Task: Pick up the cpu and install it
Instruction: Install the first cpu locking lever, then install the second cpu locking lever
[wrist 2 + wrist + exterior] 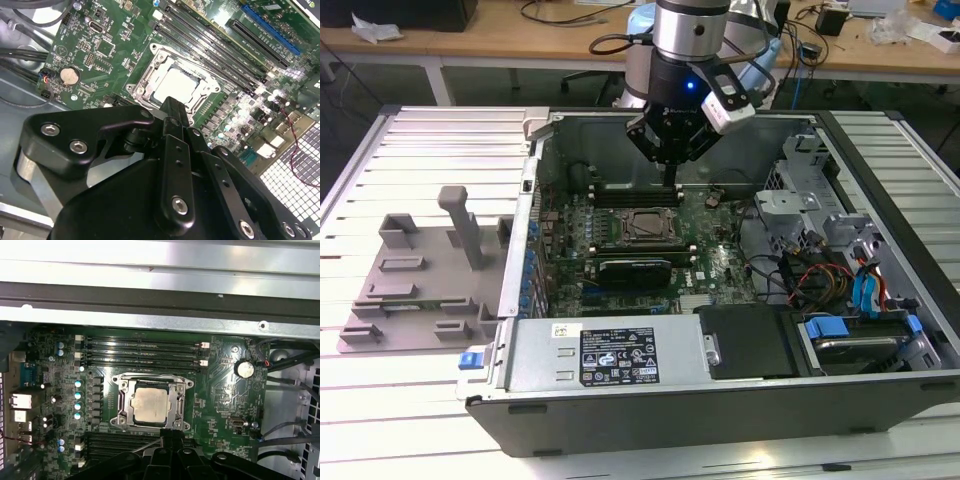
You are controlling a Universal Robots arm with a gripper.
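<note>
now the cpu (150, 405) is sitting in the socket (150, 383) at the middle of the frame in the first wrist view, its pale top facing up inside the metal frame; in the second wrist view the cpu (176, 86) is lying just above centre. the gripper (671, 172) is hovering over the motherboard (715, 245) in the upper middle of the exterior view, with its fingers looking pressed together and nothing between them. the fingertips are pointing at the socket's near edge, apart from the chip as far as can be judged. if the chip is lying skewed in the frame, any downward push could bend the contacts beneath, and a drifting fingertip could be catching the frame itself.
</note>
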